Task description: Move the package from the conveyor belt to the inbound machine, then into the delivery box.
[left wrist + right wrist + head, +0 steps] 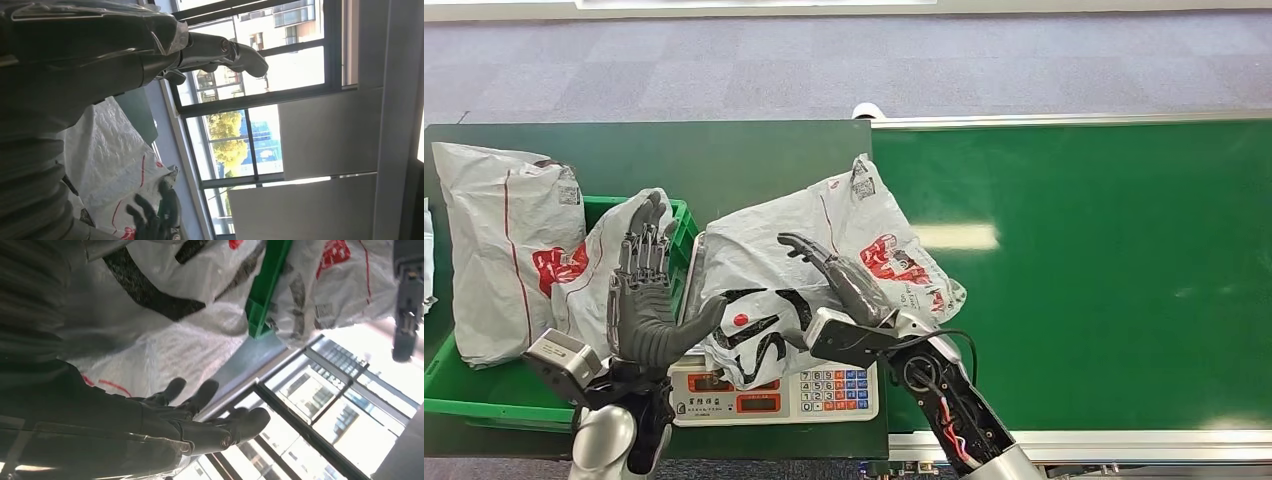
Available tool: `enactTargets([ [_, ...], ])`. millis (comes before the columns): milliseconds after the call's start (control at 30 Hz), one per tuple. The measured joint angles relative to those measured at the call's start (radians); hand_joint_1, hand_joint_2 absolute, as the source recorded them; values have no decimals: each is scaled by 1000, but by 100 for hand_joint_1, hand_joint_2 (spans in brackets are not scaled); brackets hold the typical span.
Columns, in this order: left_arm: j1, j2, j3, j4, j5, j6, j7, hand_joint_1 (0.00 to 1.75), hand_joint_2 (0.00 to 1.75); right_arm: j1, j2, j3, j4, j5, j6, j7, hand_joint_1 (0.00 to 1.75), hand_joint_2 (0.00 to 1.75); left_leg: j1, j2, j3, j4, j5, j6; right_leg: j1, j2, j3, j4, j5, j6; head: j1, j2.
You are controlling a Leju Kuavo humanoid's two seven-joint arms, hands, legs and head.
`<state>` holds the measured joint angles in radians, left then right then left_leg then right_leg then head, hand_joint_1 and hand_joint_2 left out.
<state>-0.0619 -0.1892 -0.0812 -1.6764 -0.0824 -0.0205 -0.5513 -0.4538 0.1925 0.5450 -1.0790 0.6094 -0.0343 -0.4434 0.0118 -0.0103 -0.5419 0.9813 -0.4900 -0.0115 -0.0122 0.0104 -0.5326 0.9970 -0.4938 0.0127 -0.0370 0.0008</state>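
Conveyor belt [1104, 270] lies open; bagged green bin [484, 395] crowds left.

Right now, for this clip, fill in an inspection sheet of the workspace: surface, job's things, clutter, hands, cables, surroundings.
Surface: dark green table beside a green conveyor belt.
Job's things: white plastic package lying on the weighing scale; green delivery box holding two more white packages.
Clutter: nothing seen.
Hands: left hand raised at the package's edge, fingers apart, holding nothing; right hand over the package with fingers extended, no grip visible.
Cables: black cable and red and white wires on the right forearm.
Surroundings: grey carpet tiles beyond the table; large windows in the wrist views.
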Motion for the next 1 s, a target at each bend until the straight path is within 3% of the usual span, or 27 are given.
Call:
enactTargets([
  [233,27,0,9,-12,-30,-20,16,0,175,70,-66,-24,-211,-51,-46,-4,0,175,0,0,0,0,0,0,0,0,0,0,0,0,0,0],
  [400,33,8,-26,-2,-147,-40,82,0,175,156,-111,-57,-365,-100,-77,-39,0,175,0,0,0,0,0,0,0,0,0,-1,0,0,0,0],
  [533,15,16,-84,42,-313,-23,174,0,175,214,-134,-77,-450,-127,-122,-85,0,175,0,0,0,0,0,0,0,0,-1,-1,0,0,0,0],
  [667,-29,18,-162,139,-524,52,327,0,175,248,-141,-89,-509,-154,-167,-115,0,175,0,0,0,0,0,0,0,0,0,-1,0,0,0,0],
  [800,-68,15,-231,232,-665,130,407,0,175,256,-142,-98,-540,-163,-181,-108,0,175,0,0,0,0,0,0,0,0,0,-1,0,0,0,0],
  [933,-110,12,-284,314,-822,185,492,148,175,257,-142,-103,-554,-163,-191,-96,0,175,0,0,0,0,0,0,0,0,0,-1,0,0,0,0],
  [1000,-132,10,-305,355,-881,186,523,158,175,258,-142,-103,-557,-161,-197,-90,0,175,0,0,0,0,0,0,0,0,0,-1,0,0,0,0],
])
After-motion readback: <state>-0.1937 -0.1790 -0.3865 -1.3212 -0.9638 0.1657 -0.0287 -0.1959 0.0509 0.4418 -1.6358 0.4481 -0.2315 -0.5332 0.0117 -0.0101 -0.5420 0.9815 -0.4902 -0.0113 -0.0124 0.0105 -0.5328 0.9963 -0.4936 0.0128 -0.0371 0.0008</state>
